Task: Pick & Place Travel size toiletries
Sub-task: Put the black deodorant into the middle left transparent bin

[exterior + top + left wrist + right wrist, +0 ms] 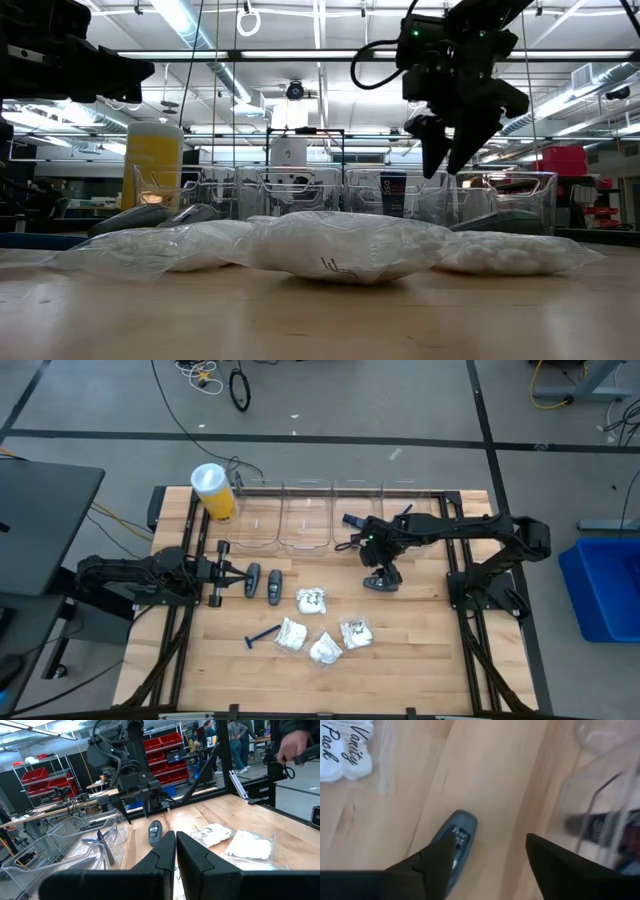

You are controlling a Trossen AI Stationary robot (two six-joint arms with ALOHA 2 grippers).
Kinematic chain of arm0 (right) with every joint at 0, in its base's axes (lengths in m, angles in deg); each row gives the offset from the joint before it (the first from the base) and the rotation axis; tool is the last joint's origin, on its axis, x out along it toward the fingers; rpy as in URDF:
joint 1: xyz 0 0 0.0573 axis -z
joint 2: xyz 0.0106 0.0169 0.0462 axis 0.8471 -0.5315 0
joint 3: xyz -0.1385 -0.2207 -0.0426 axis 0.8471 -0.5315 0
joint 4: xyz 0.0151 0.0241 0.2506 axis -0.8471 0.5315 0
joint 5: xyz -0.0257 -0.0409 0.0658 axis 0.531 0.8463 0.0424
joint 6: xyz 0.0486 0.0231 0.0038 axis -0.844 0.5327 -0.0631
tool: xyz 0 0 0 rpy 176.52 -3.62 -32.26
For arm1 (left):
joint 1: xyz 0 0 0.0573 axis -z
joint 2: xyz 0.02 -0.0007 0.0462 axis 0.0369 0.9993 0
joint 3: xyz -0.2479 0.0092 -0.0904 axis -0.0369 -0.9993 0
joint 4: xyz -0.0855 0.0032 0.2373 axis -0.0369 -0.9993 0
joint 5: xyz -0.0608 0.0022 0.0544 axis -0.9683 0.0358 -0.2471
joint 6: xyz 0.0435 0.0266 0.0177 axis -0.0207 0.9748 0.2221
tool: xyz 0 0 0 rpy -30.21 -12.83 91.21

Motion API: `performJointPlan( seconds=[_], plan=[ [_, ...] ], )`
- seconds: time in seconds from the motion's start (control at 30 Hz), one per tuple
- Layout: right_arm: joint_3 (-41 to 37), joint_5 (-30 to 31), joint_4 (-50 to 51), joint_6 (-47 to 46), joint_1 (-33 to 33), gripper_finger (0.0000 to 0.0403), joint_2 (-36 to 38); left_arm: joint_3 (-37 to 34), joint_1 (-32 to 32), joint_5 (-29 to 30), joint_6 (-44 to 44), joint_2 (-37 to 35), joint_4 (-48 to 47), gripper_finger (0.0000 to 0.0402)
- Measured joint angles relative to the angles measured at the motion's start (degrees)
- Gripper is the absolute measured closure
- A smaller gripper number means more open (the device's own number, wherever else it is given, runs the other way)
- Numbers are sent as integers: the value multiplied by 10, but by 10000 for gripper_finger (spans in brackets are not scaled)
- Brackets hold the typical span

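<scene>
Two dark grey oval pieces lie flat on the table just off my left gripper, which is shut and level with the table. Several white packets and a blue razor lie toward the near edge. My right gripper hangs open above a third dark grey oval piece, fingers pointing down and clear of it. That piece also shows in the left wrist view.
Clear plastic bins line the far edge; one holds a dark item. A tall yellow cylinder with a white lid stands at the far left. A person's hand shows beyond the table. Bare wood lies between the packets and the bins.
</scene>
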Motion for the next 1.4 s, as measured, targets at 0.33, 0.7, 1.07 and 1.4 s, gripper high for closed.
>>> performJointPlan(
  seconds=[0.33, 0.7, 1.07, 1.4],
  plan=[
    [1, -30, -1, 34, 2, 98, -54, 0, 0, 0, 0, 0, 0, 378],
    [3, -57, -29, 22, -7, 114, -82, 0, 0, 0, 0, 0, 0, 377],
    [-2, -56, -51, -17, -18, 105, -63, 0, 0, 0, 0, 0, 0, 377],
    [-2, -5, -60, 9, -12, 118, -15, 0, 0, 0, 0, 0, 0, 377]
  ],
)
